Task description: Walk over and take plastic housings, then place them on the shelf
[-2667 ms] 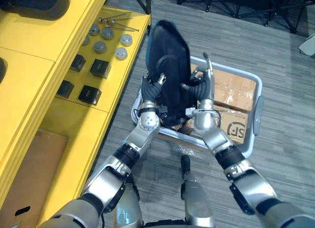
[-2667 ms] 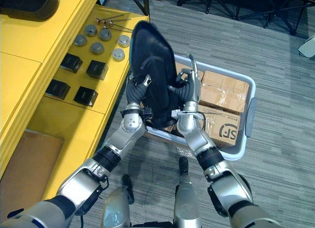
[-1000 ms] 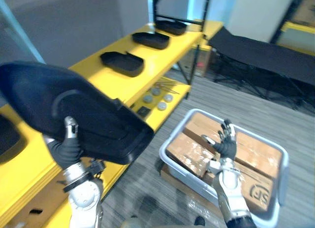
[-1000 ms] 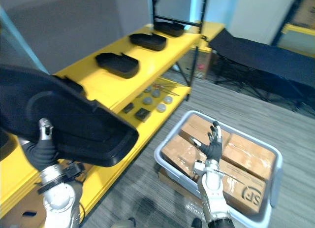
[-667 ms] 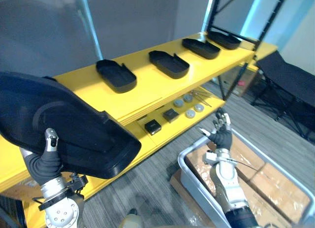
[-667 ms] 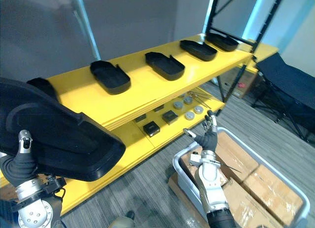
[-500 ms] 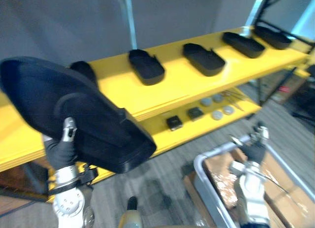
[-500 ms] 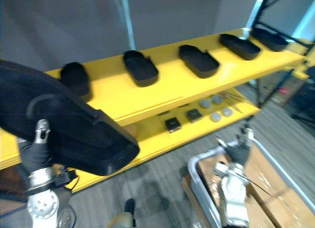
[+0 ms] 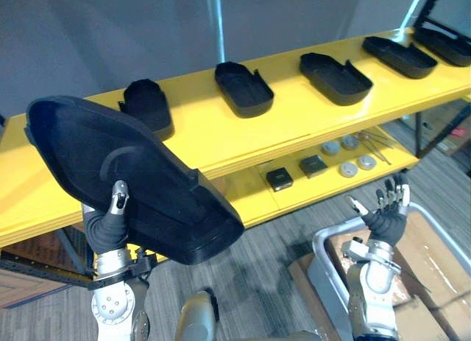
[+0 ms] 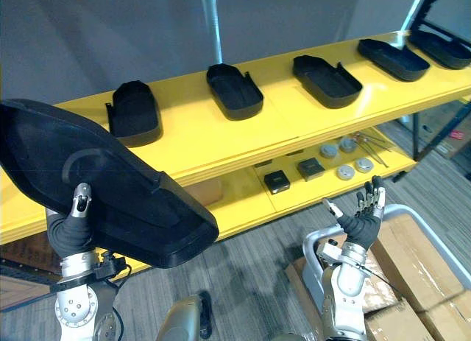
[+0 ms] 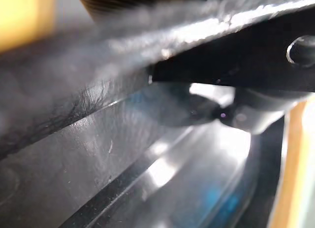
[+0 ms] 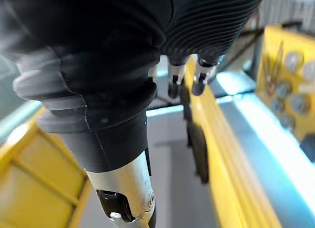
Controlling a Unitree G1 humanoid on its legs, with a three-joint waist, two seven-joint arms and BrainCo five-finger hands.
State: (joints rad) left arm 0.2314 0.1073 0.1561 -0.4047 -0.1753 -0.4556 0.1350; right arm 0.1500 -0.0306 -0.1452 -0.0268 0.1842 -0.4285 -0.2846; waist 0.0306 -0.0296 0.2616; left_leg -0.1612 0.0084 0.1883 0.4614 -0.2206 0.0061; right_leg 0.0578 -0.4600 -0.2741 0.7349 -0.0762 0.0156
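Note:
A large black plastic housing (image 9: 132, 171) is held up at the left by my left hand (image 9: 105, 227), its thumb (image 10: 79, 199) lying on the housing's face, in front of the yellow shelf (image 9: 294, 109). Up close, the left wrist view shows the housing's glossy inner surface (image 11: 123, 154). My right hand (image 10: 360, 220) is open with fingers spread, holding nothing, above the corner of a grey bin (image 9: 324, 245). In the right wrist view its fingers (image 12: 199, 75) point straight out past the ribbed cover.
Several smaller black housings (image 9: 243, 88) lie in a row on the shelf's top board. The lower board (image 9: 294, 190) carries small black boxes (image 9: 279, 179) and grey discs (image 9: 347, 168). Cardboard boxes (image 10: 401, 260) fill the bin. Grey carpet floor (image 9: 272, 252) lies before the shelf.
The view has swung from the bin up to the shelf. The right hand, earlier on the housing with the left, has let go and stands open; the left alone carries it.

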